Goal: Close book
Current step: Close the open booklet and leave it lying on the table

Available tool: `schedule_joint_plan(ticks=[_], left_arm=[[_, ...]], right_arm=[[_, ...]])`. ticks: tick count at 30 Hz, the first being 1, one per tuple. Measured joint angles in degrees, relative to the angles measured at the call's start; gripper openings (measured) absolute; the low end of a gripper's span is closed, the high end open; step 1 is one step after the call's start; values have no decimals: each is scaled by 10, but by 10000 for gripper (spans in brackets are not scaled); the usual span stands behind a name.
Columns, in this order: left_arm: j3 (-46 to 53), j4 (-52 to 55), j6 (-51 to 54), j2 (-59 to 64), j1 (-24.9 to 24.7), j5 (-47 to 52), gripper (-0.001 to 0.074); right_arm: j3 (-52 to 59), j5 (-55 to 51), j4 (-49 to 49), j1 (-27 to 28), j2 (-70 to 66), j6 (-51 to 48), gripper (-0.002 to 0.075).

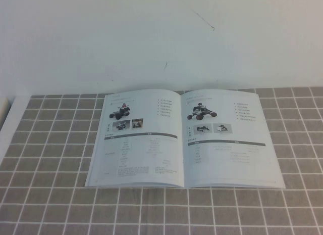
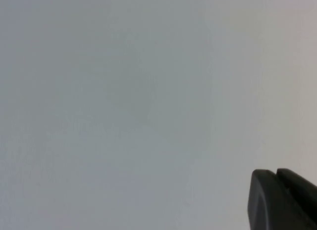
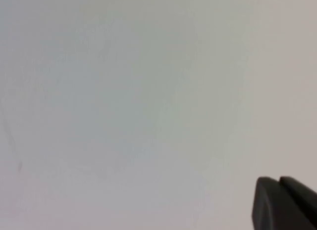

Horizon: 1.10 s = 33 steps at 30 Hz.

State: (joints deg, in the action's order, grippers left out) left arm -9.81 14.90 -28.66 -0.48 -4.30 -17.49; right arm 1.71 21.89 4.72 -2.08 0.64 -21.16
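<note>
The grey cloth with a white grid (image 1: pixel 50 204) covers the table nearest me. On its middle lies the thin white paper booklet (image 1: pixel 181 139), wide open and flat, both pages up, printed with small vehicle photos and tables. Its far edge is near the cloth's far edge, under the plain white wall (image 1: pixel 151 38). The left gripper (image 2: pixel 283 203) and the right gripper (image 3: pixel 285 205) each show only as a dark tip against a blank pale surface. I cannot tell whether either is spread or pressed together.

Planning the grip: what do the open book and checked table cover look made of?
Book: thin printed paper, smooth pages bowing at the spine. Table cover: probably woven cloth, matte grey checks. Left gripper and right gripper sit outside the high view, facing a pale surface.
</note>
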Motion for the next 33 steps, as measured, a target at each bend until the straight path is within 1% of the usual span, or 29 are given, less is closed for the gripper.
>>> schedule_joint_plan(ticks=[3, 5, 6, 8, 10, 11, 13, 15, 18, 21, 24, 28, 31, 33], left_arm=[[-66, 17, -16, 28, 0, 77, -3], [-104, 34, -21, 59, 0, 102, -3], [-115, 37, -23, 70, 0, 109, -3], [-138, 37, -25, 113, 0, 127, -3], [-155, 34, -30, 156, 0, 152, -3], [-161, 34, -33, 183, 0, 164, -3], [-166, 30, -37, 234, 0, 175, -3], [-168, 27, -47, 285, 0, 184, -3], [-169, 13, -85, 372, 0, 190, -3], [-169, 6, -115, 443, -9, 195, -3], [-169, 5, -129, 508, -34, 192, -3], [-169, 5, -156, 586, -83, 168, -3], [-169, 5, -175, 634, -121, 156, -3], [-169, 5, -194, 655, -137, 154, -3]], right_arm=[[0, 116, -3, 0, 0, 13, -2], [-1, 174, -19, 0, 0, 17, -2], [-1, 186, -29, 0, 0, 17, -2], [-2, 204, -84, 0, 0, 27, -2], [-21, 163, -135, 0, 0, 33, -2], [-41, 126, -152, 0, 0, 33, -2], [-88, 38, -167, 0, -2, 33, -2], [-149, -83, -172, 0, -24, 35, -2], [-227, -216, -173, 0, -96, 39, -2], [-288, -309, -195, 0, -183, 41, -2], [-325, -363, -225, 0, -270, 31, -2], [-375, -424, -280, 0, -413, -33, -2], [-405, -447, -348, 0, -523, -126, -2], [-421, -455, -393, 0, -591, -192, -2]])
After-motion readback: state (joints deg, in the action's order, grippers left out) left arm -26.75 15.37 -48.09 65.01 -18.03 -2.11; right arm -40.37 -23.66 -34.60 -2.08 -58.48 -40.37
